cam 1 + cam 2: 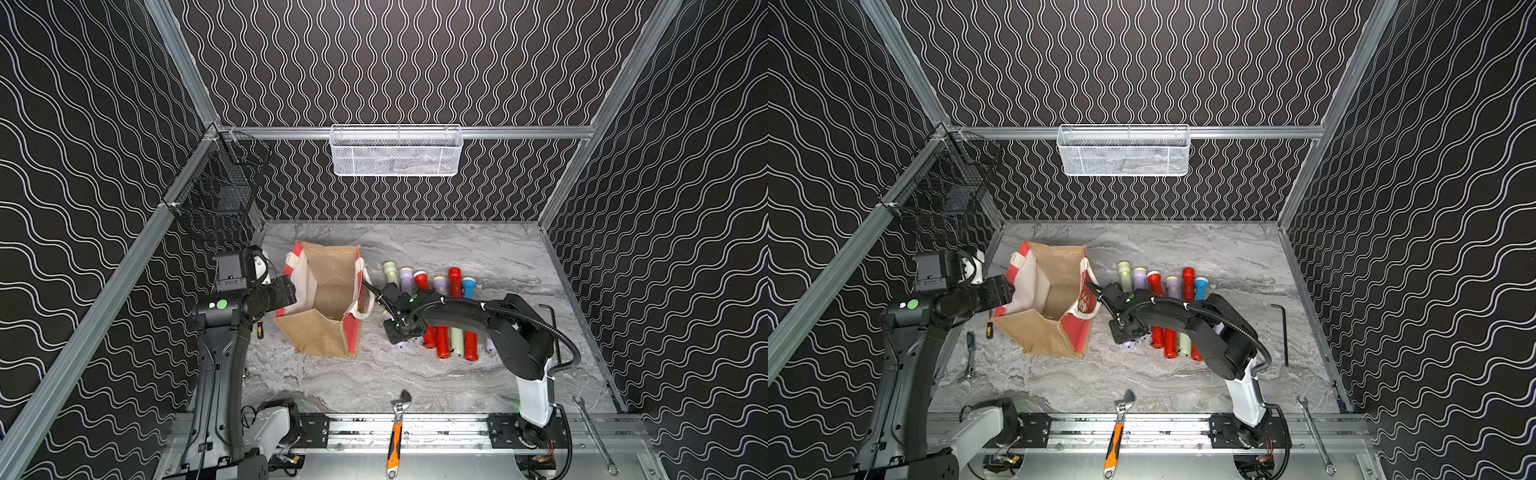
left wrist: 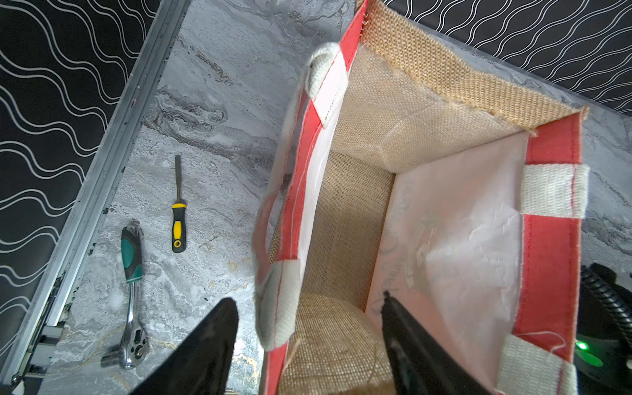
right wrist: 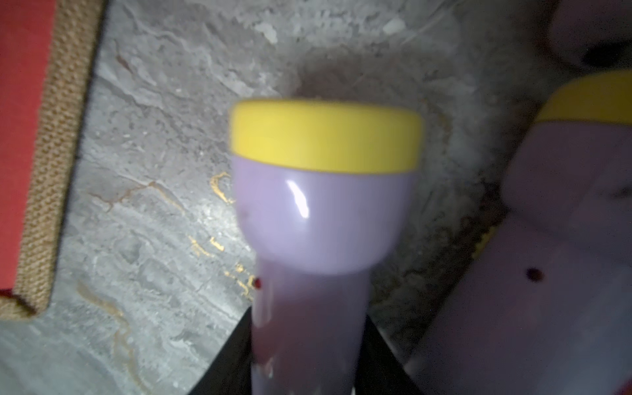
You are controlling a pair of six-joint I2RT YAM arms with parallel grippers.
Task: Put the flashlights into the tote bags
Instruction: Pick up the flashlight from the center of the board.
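The tan jute tote bag (image 1: 320, 336) (image 1: 1042, 332) stands open at mid-left, and only bare lining shows inside. My left gripper (image 2: 307, 297) is open astride its striped side wall (image 2: 290, 205), one finger inside and one outside. To the right, flashlights lie in two rows: pale green (image 1: 390, 272), lilac, red (image 1: 455, 278) and blue (image 1: 468, 286) behind, red and pale green (image 1: 457, 343) in front. My right gripper (image 3: 309, 328) is shut on the handle of a lilac yellow-rimmed flashlight (image 3: 321, 212) at the rows' left end; its tail (image 1: 401, 344) pokes out under the wrist.
An orange-handled wrench (image 1: 395, 440) and a spanner (image 1: 594, 432) lie at the front rail, a hex key (image 1: 555, 328) at the right. A screwdriver (image 2: 178, 222) and ratchet (image 2: 131, 273) lie left of the bag. White mesh basket (image 1: 395, 151) and black basket (image 1: 216, 187) hang behind.
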